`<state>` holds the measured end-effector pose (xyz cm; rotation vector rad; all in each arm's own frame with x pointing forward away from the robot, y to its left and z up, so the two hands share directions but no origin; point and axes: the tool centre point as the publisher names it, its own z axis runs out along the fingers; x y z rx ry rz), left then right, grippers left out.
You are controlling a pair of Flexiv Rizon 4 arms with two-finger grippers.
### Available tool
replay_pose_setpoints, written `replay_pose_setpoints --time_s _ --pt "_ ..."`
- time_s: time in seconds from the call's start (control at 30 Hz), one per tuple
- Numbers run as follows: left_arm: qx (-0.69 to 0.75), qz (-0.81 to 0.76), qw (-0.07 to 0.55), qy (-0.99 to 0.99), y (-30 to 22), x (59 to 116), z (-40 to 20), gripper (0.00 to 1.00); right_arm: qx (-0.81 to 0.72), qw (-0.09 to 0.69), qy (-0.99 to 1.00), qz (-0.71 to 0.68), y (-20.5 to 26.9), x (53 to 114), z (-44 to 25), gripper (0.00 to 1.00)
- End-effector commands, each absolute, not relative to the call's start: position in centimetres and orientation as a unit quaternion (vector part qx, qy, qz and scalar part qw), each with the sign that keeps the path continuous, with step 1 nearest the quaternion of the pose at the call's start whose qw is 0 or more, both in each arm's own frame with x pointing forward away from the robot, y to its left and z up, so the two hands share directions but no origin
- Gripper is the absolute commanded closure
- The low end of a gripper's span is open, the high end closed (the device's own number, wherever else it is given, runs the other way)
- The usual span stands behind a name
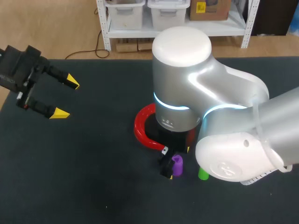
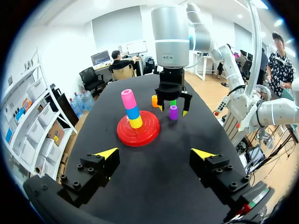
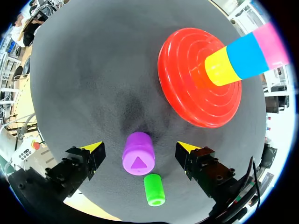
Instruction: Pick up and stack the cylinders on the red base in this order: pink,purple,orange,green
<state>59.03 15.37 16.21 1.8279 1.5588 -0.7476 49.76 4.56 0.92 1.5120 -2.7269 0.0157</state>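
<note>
The red base (image 2: 145, 136) carries a stack of yellow, blue and a pink cylinder (image 2: 127, 98) on top. A purple cylinder (image 3: 138, 153) stands upright on the mat between the fingers of my right gripper (image 3: 140, 148), which is open and touches it on neither side. A green cylinder (image 3: 153, 189) stands just to the right of the purple one, outside the fingers. The orange cylinder (image 2: 154, 101) stands to the right of the base. In the head view my right arm hides most of the base (image 1: 141, 125); the purple cylinder (image 1: 177, 165) and green cylinder (image 1: 203, 174) show below it. My left gripper (image 1: 66, 98) hangs open at the far left.
The black mat (image 1: 84, 177) covers the whole table. My right arm's bulk stands over the table's middle and right. The left gripper (image 2: 155, 153) has bare mat between it and the base.
</note>
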Motion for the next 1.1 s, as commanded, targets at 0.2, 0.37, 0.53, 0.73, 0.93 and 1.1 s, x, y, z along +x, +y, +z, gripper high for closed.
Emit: replay_pose_setpoints --time_s 0.2,0.37,0.53,0.73,0.93,1.1 --pt "0.691 -0.282 0.31 0.588 15.4 59.0 16.1 0.0 0.48 0.013 -0.877 0.003 4.2 49.5 0.7 0.63" --pt "0.691 -0.282 0.31 0.588 15.4 59.0 16.1 0.0 0.478 0.013 -0.878 0.001 4.2 49.5 0.6 1.0" --pt "0.691 -0.282 0.31 0.588 15.4 59.0 16.1 0.0 0.479 0.014 -0.878 0.001 4.2 49.6 0.7 1.0" --pt "0.691 -0.282 0.31 0.588 15.4 59.0 16.1 0.0 0.48 0.015 -0.877 0.001 4.3 49.6 0.7 1.0" --pt "0.691 -0.282 0.31 0.588 15.4 59.0 16.1 0.0 0.481 0.01 -0.876 0.002 4.3 49.9 1.1 1.0" --pt "0.691 -0.282 0.31 0.588 15.4 59.0 16.1 0.0 0.473 -0.018 -0.881 0.002 3.9 50.4 4.1 1.0"
